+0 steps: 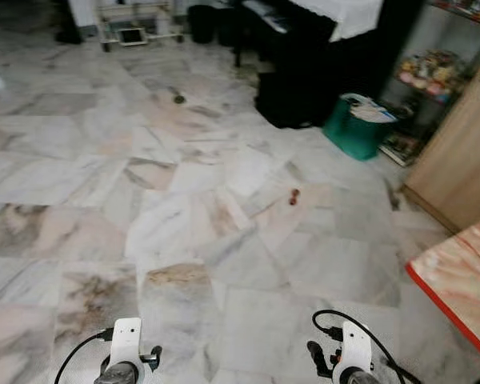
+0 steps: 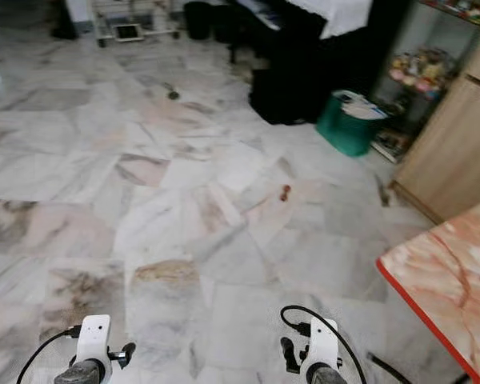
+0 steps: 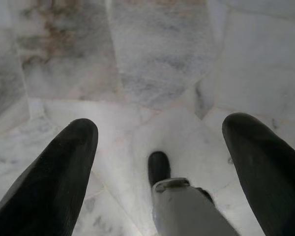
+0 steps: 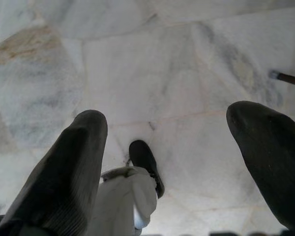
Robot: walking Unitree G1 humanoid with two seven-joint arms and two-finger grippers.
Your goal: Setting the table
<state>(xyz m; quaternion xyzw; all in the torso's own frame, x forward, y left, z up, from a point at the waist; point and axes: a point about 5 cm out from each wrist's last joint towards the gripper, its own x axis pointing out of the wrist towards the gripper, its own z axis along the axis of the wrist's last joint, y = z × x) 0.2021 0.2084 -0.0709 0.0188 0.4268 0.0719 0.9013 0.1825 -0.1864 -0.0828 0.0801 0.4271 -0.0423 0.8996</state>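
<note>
A table (image 1: 464, 276) with a pinkish marble-pattern top and a red edge stands at the right, only its corner in view, with nothing seen on that part. Both white and grey arms hang low at the bottom of the head views, the left arm (image 1: 126, 352) and the right arm (image 1: 348, 356). My left gripper (image 3: 160, 132) points down at the marble floor, fingers wide open and empty. My right gripper (image 4: 167, 123) is likewise open and empty above the floor. My own black foot (image 3: 160, 167) and pale leg (image 4: 125, 196) show between the fingers.
A green basket (image 1: 358, 124) sits beside dark furniture draped with a white cloth (image 1: 344, 16). A wooden cabinet (image 1: 464, 152) and cluttered shelves (image 1: 428, 72) line the right. Small brown bits (image 1: 294, 197) lie on the marble floor (image 1: 144, 200). A white cart (image 1: 132, 28) stands far back.
</note>
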